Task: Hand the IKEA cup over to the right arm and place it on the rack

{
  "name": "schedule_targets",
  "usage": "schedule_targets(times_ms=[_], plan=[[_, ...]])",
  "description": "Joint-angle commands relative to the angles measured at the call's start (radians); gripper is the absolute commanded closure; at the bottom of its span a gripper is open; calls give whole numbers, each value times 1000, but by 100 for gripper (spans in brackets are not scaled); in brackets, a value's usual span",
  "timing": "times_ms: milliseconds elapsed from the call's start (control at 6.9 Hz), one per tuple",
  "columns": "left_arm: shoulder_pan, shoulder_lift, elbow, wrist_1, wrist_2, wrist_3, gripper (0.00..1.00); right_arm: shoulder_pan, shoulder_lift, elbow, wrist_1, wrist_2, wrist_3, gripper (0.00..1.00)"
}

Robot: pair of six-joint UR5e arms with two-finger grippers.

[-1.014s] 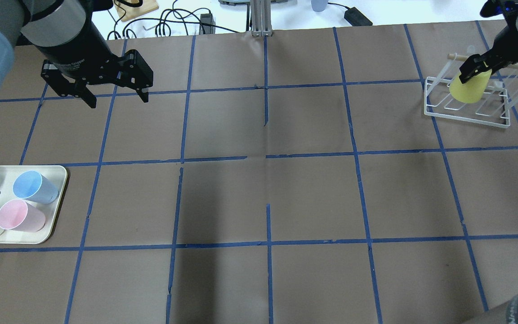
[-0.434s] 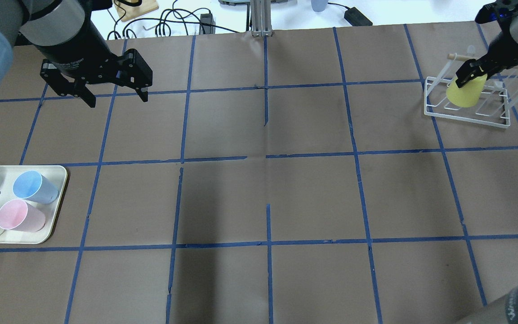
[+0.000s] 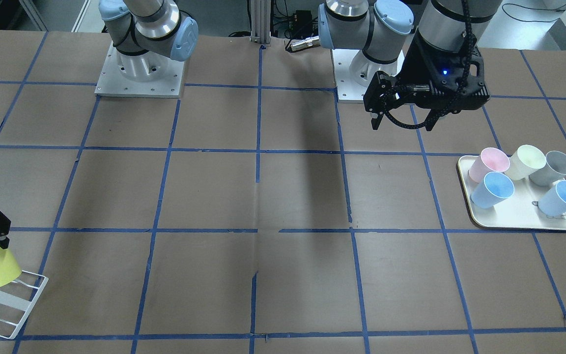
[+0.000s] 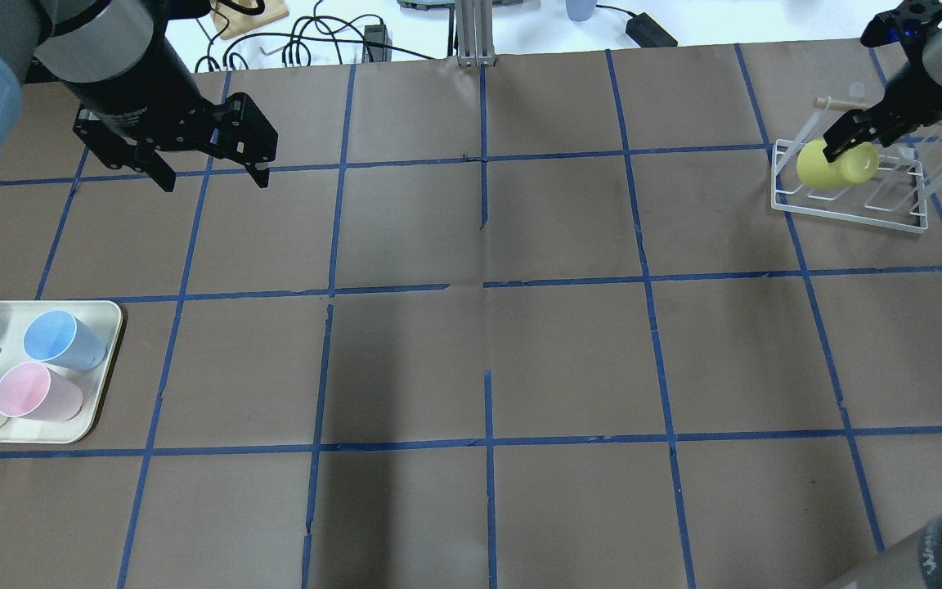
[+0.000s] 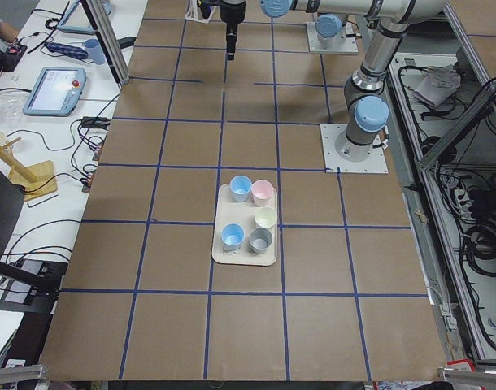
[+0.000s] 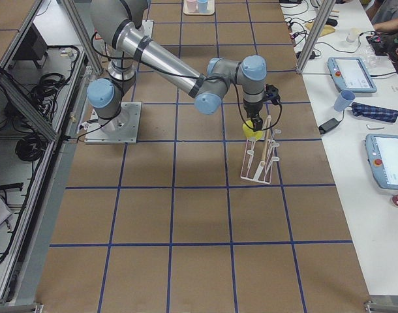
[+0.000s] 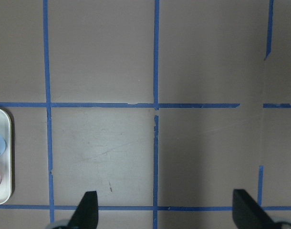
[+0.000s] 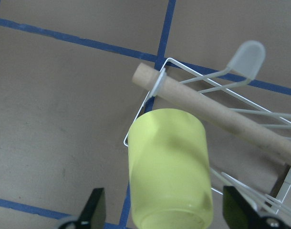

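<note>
The left arm [image 3: 447, 19] hangs over the table's far-left part, with the left gripper [image 4: 214, 182] pointing down, wide and empty. The right arm [image 6: 169, 65] stretches to the far-right corner. The right gripper [image 8: 165, 210] is spread either side of the yellow cup [image 4: 827, 168], touching neither side. The tray [image 3: 519, 212] at the left edge holds five pastel cups [image 3: 496, 189]. The yellow cup leans on the rack [image 8: 217, 113].

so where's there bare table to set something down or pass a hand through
The middle of the table is bare, from the cream tray on the robot's near left across to the white wire rack at its far right. The near right is free too. Crowded: the rack, with the yellow cup at the open right hand.
</note>
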Motion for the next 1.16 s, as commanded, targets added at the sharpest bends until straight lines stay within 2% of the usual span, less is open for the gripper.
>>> schedule_targets(times_ms=[0, 290, 579, 724, 1014], plan=[[-1, 1, 0, 0, -2, 5, 0, 0, -5, -3, 4, -7, 4, 0], [-1, 3, -1, 0, 2, 5, 0, 3, -61, -3, 62, -15, 12, 0], [-1, 1, 0, 0, 3, 5, 0, 23, -182, 2, 275, -6, 94, 0], [-1, 1, 0, 0, 5, 5, 0, 49, -248, 6, 361, -15, 221, 0], [0, 3, 0, 0, 5, 7, 0, 220, -345, 15, 432, -24, 389, 0]])
